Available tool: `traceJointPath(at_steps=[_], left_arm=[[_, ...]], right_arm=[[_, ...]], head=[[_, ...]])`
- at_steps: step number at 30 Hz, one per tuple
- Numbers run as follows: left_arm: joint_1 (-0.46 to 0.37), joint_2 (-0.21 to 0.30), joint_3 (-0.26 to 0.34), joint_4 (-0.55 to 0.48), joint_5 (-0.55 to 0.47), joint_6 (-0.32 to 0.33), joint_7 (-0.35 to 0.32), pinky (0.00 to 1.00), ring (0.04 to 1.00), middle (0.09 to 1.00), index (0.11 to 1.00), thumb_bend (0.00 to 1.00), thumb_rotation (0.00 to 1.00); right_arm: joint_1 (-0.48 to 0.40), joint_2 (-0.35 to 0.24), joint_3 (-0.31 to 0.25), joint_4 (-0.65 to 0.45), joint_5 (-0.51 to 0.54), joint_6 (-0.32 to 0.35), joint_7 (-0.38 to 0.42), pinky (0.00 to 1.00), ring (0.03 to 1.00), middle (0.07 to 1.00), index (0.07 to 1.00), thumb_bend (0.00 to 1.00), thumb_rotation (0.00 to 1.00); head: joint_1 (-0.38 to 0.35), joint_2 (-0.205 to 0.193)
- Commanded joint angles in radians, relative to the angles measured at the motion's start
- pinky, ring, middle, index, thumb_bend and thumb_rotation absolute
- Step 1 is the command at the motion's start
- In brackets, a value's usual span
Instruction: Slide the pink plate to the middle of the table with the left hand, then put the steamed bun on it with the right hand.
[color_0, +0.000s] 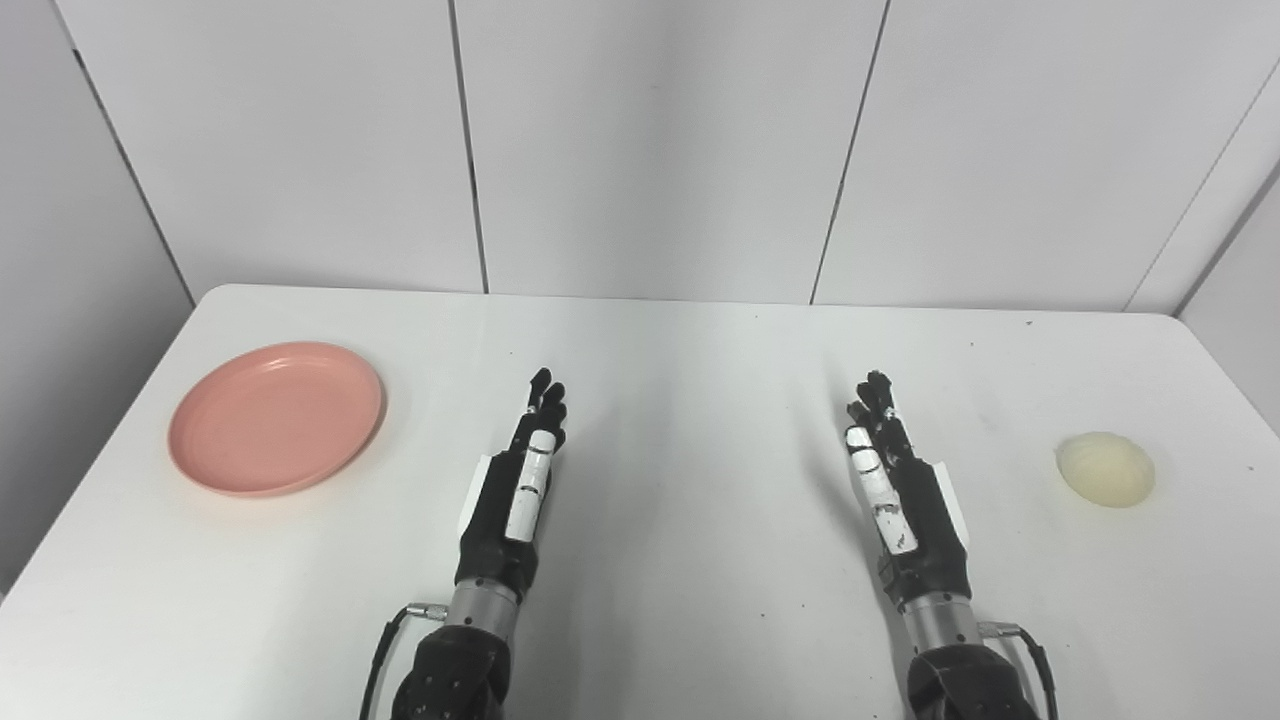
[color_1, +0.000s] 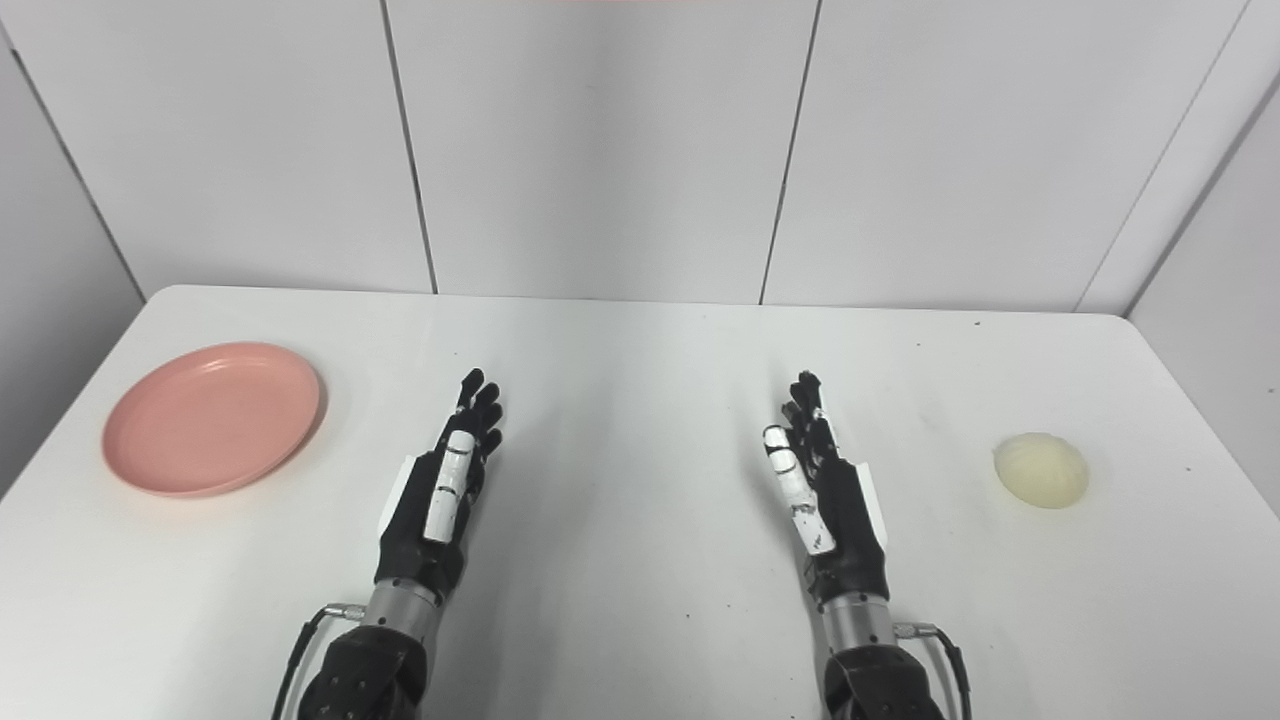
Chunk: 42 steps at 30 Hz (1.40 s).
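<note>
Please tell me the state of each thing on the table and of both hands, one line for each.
Round pink plastic plate: empty, flat on the table's left side, untouched.
Pale yellowish round steamed bun: on the table's right side, not on the plate, untouched.
Left hand: open, fingers extended, holding nothing.
Right hand: open, fingers extended, holding nothing.
White table: bears the plate and bun.

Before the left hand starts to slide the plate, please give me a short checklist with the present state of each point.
1. Left hand empty, fingers extended: ok.
2. Pink plate lies flat at the table's left side, nothing on it: ok.
3. Middle of the table free for the plate: ok.
4. Left hand touching the plate: not ok, they are apart.
5. Steamed bun at the right, away from the sliding path: ok.
6. Right hand empty, waiting: ok.
</note>
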Motion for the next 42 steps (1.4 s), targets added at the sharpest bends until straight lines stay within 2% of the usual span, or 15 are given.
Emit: traceJointPath(at_steps=[1, 14, 23, 35, 42], left_arm=[[0.024, 0.006, 0.007, 0.014, -0.005, -0.019, 0.002, 1.00, 1.000, 1.000, 1.000, 0.63, 1.00], [0.024, 0.017, -0.001, 0.006, -0.012, 0.005, -0.020, 1.00, 1.000, 1.000, 1.000, 0.63, 1.00], [0.019, 0.018, -0.003, 0.022, 0.002, -0.020, -0.013, 1.00, 1.000, 1.000, 1.000, 0.63, 1.00], [0.022, 0.016, 0.000, 0.000, -0.033, 0.024, -0.034, 1.00, 1.000, 1.000, 1.000, 0.64, 1.00], [0.023, 0.018, -0.003, 0.010, -0.009, -0.006, -0.021, 1.00, 1.000, 1.000, 1.000, 0.63, 1.00]], right_arm=[[0.010, 0.008, 0.004, 0.008, 0.006, -0.028, 0.009, 1.00, 0.989, 0.994, 1.000, 0.61, 0.80], [0.009, 0.010, 0.005, 0.002, 0.006, -0.020, 0.011, 1.00, 0.980, 0.986, 1.000, 0.62, 0.80], [0.009, 0.006, 0.008, 0.003, -0.002, -0.019, 0.014, 1.00, 0.986, 0.991, 1.000, 0.61, 0.80], [0.011, 0.008, 0.006, 0.002, -0.001, -0.021, 0.016, 1.00, 0.981, 0.988, 1.000, 0.61, 0.80], [0.010, 0.007, 0.007, 0.003, 0.004, -0.019, 0.021, 1.00, 0.990, 0.995, 1.000, 0.62, 0.79]], head=[[0.001, 0.001], [0.002, 0.000], [0.001, 0.000], [0.001, 0.001], [0.001, 0.001]])
